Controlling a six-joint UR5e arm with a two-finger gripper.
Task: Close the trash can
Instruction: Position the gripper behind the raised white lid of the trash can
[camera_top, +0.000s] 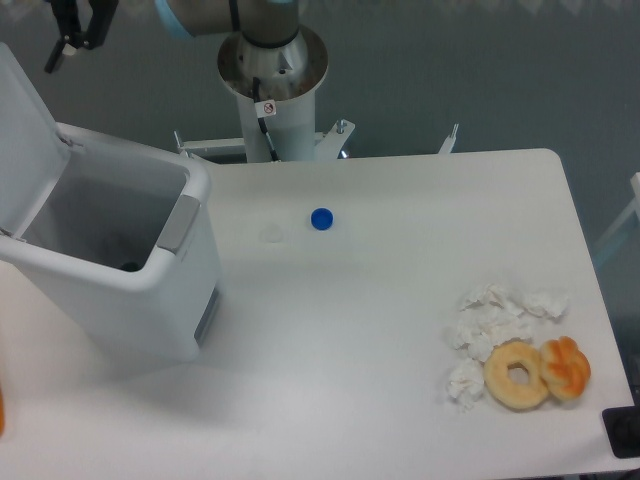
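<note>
Standing on the white counter (400, 330), the trash can (130, 290) sits just below the gripper (70, 30), lid (22, 130) tipped up and open, grey latch panel (178, 224) at its front rim. Gripper's up at the top-left edge, mostly cut off; can't tell if its fingers are spread or together. Well off to its lower right: crumpled tissues (495, 325), a donut (517, 374) w/ a pastry (566, 367) touching it. Nearer, to the right and below: a small blue cap (321, 218).
</note>
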